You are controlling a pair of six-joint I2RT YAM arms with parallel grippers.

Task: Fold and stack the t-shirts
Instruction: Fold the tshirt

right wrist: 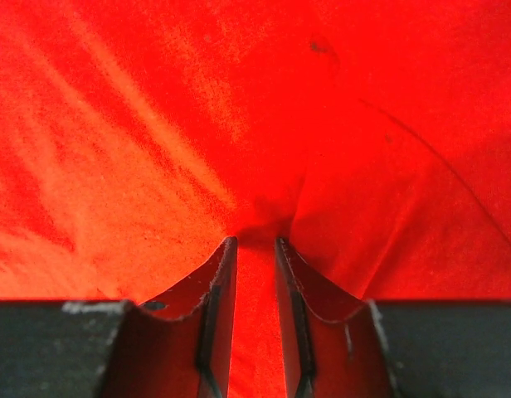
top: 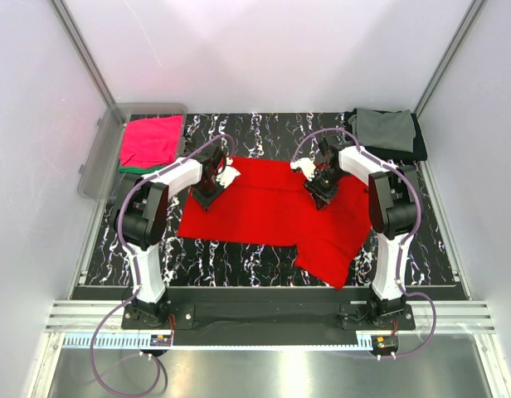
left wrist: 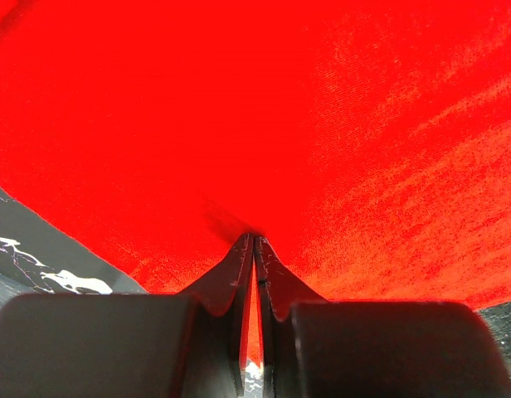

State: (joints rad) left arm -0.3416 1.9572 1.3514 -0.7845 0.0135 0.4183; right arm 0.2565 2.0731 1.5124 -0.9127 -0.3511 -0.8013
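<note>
A bright red t-shirt (top: 268,214) lies spread on the black marbled mat, with one part hanging toward the front right. My left gripper (top: 208,196) rests on the shirt's left part, and its jaws (left wrist: 254,238) are shut on a thin pinch of the red cloth (left wrist: 280,108). My right gripper (top: 321,195) rests on the shirt's upper right part, and its jaws (right wrist: 255,240) are slightly open and hold nothing. A folded magenta-pink shirt (top: 152,139) lies on a green one (top: 135,169) at the back left. A grey shirt (top: 385,128) lies on a black one (top: 417,148) at the back right.
A clear plastic bin (top: 102,157) stands at the back left and holds the pink and green shirts. White walls with metal rails close in the mat (top: 239,261) on three sides. Both arm bases sit at the near edge.
</note>
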